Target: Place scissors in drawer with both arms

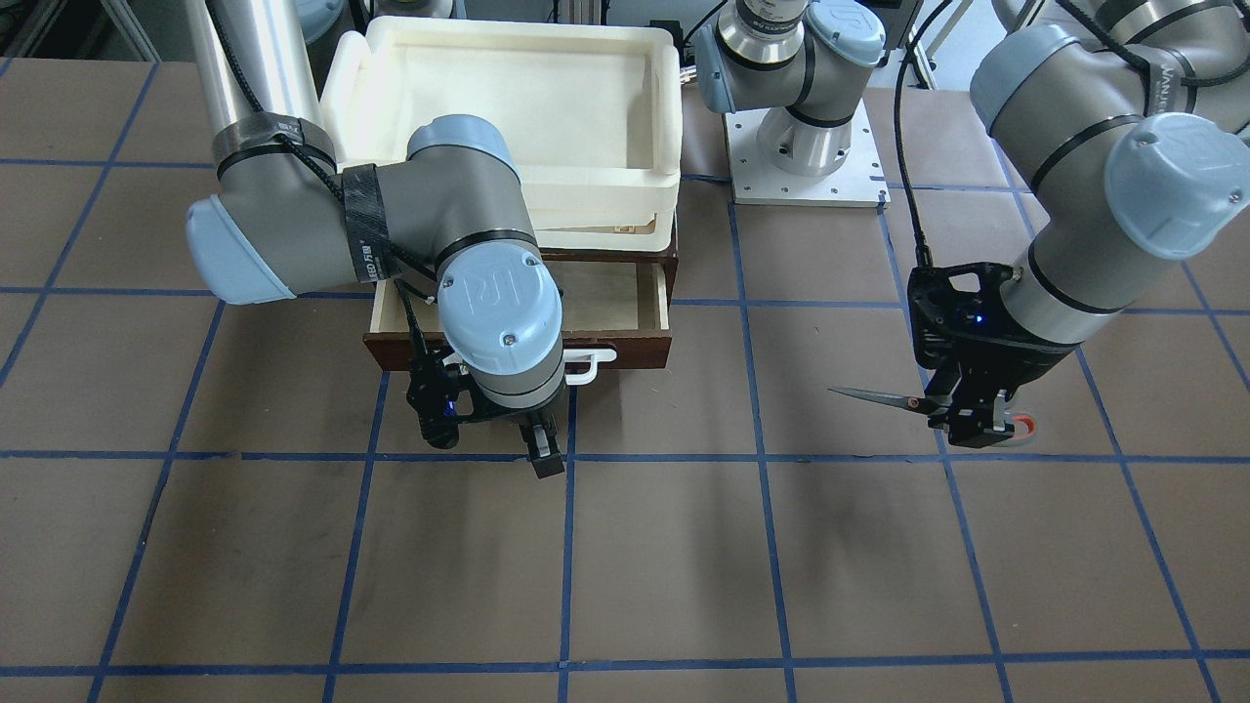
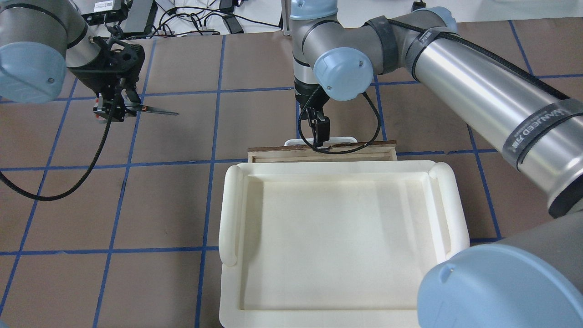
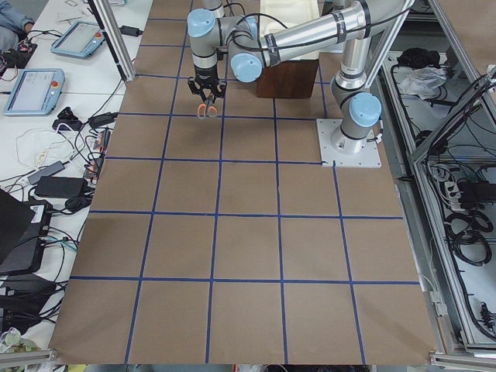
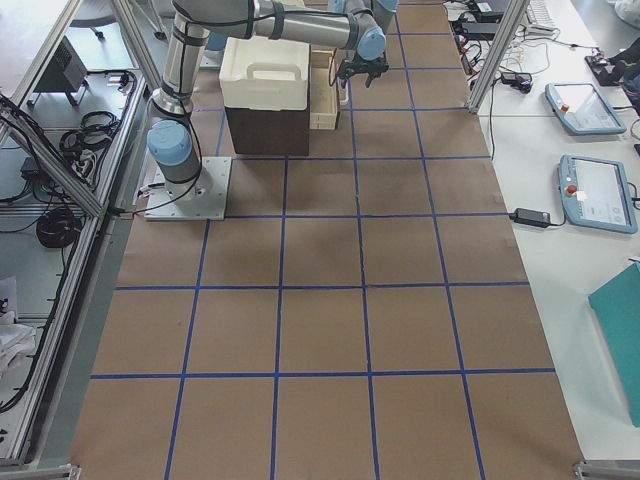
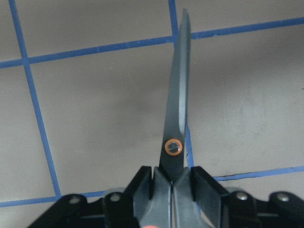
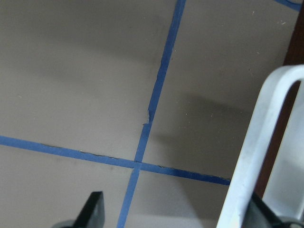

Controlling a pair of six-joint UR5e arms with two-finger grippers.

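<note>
My left gripper [image 1: 977,427] is shut on the scissors [image 1: 884,396] near the pivot and holds them above the table, blades closed and level, orange-lined handles behind the fingers. The left wrist view shows the dark blade [image 5: 178,104] sticking out between the fingers [image 5: 147,186]. The dark brown drawer [image 1: 625,344] stands pulled open, its pale plywood inside showing. My right gripper [image 1: 542,451] is open just in front of the drawer's white bar handle [image 1: 592,362]. The handle [image 6: 261,156] is next to one finger in the right wrist view.
A cream-white plastic tray [image 1: 645,59] sits on top of the drawer cabinet, also in the overhead view [image 2: 232,214]. The brown table has blue tape grid lines [image 1: 762,455]. The left arm's base plate [image 1: 811,186] stands beside the cabinet.
</note>
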